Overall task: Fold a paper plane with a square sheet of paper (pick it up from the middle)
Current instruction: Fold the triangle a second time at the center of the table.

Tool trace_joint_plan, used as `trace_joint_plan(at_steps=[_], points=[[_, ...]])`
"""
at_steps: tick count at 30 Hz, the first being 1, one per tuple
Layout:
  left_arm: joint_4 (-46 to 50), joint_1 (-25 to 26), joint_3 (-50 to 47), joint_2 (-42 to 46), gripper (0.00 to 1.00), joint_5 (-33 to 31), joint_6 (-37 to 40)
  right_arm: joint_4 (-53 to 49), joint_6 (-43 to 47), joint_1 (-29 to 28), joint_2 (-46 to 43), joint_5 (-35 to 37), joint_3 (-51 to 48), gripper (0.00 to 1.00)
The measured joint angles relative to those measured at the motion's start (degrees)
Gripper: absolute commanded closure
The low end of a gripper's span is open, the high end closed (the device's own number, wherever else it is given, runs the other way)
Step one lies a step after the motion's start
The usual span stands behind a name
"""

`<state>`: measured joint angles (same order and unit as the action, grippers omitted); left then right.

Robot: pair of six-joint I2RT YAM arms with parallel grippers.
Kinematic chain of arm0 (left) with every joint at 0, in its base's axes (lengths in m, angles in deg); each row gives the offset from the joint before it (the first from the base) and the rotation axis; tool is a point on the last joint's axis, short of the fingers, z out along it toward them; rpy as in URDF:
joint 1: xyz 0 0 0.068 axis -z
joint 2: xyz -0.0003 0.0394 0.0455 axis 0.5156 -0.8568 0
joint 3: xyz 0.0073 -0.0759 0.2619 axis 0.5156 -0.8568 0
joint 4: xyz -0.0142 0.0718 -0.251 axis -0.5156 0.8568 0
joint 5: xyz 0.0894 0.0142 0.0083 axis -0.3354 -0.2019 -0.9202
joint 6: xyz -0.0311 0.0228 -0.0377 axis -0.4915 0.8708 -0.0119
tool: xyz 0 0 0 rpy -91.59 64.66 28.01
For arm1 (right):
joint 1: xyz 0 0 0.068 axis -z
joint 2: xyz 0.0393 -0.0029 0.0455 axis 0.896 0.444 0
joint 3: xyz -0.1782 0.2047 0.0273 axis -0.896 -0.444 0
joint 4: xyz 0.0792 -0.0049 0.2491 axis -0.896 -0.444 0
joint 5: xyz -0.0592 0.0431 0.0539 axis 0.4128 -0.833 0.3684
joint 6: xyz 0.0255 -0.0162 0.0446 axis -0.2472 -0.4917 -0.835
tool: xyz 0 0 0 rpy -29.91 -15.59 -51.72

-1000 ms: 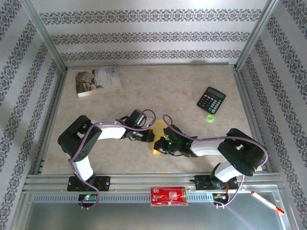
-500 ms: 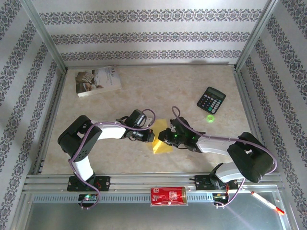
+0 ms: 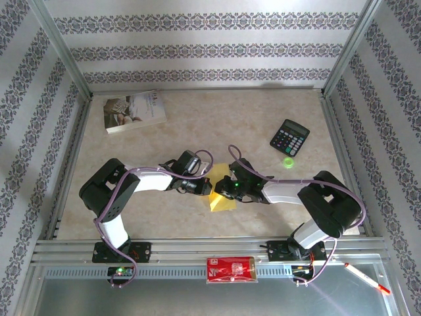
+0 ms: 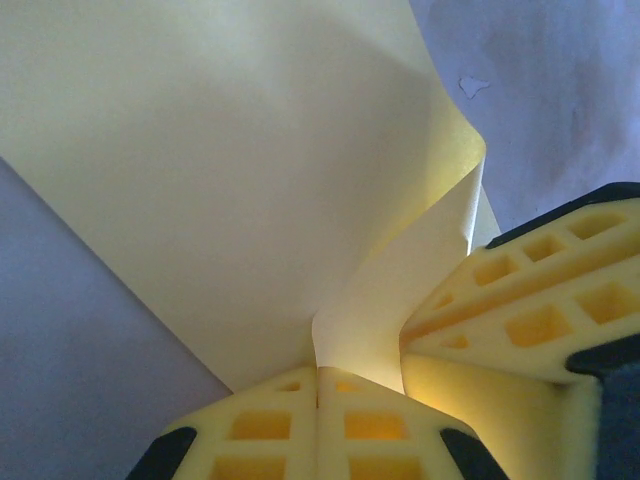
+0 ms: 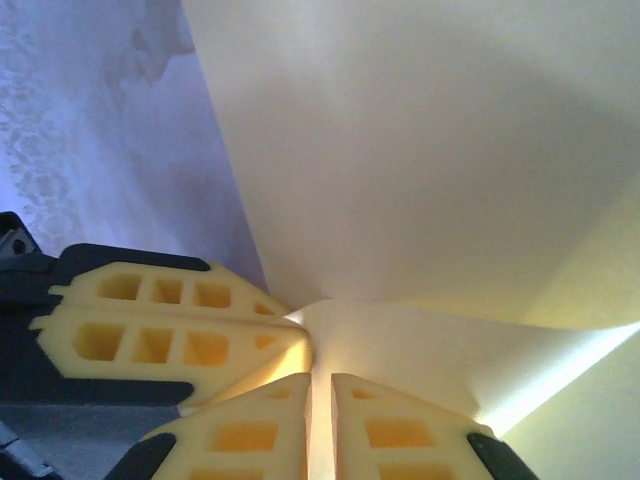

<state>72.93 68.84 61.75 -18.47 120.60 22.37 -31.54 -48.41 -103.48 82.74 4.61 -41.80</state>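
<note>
The yellow sheet of paper [image 3: 222,197] lies mid-table between my two grippers, partly folded, with one part raised. My left gripper [image 3: 205,189] is shut on the sheet's left edge. In the left wrist view the paper [image 4: 230,170] runs down into the closed left gripper [image 4: 318,385], and the right gripper's fingers [image 4: 530,300] press in beside it. My right gripper [image 3: 225,191] is slightly open at the same paper from the right. In the right wrist view a flap of the sheet [image 5: 420,180] is at the right gripper's slightly open fingers, with the left gripper's fingers [image 5: 180,330] alongside.
A white printed book [image 3: 134,110] lies at the back left. A black calculator [image 3: 289,137] and a small green object [image 3: 288,162] sit at the right. A red packet [image 3: 230,268] rests on the front rail, a pen [image 3: 366,277] at the front right.
My right arm swung out to the right half a second ago, then drew back in. Its gripper moved up from the sheet's lower edge to beside my left gripper. More of the sheet's lower part shows.
</note>
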Motion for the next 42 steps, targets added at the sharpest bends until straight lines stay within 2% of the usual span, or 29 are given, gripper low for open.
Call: trace_joint_plan(at_steps=[12, 17, 22, 30, 42], points=[[-0.02, 0.07, 0.39, -0.35, 1.0, 0.07, -0.26, -4.76, 4.55, 3.5, -0.11, -1.2, 0.0, 0.88], [-0.02, 0.13, 0.63, -0.55, 1.0, 0.04, -0.72, -6.86, 5.75, 3.56, -3.65, -1.79, 0.0, 0.87], [-0.02, 0.13, 0.68, -0.59, 1.0, 0.04, -1.27, -6.36, 5.05, 0.5, -7.96, -1.79, 0.0, 0.87], [0.0, 0.13, 0.68, -0.59, 1.0, 0.02, -1.27, -3.04, 1.73, -5.4, -5.14, -1.29, 0.0, 0.87], [0.0, 0.13, 0.68, -0.59, 1.0, 0.0, -1.25, -0.15, 0.24, -5.81, 0.26, -0.9, -0.04, 0.88]])
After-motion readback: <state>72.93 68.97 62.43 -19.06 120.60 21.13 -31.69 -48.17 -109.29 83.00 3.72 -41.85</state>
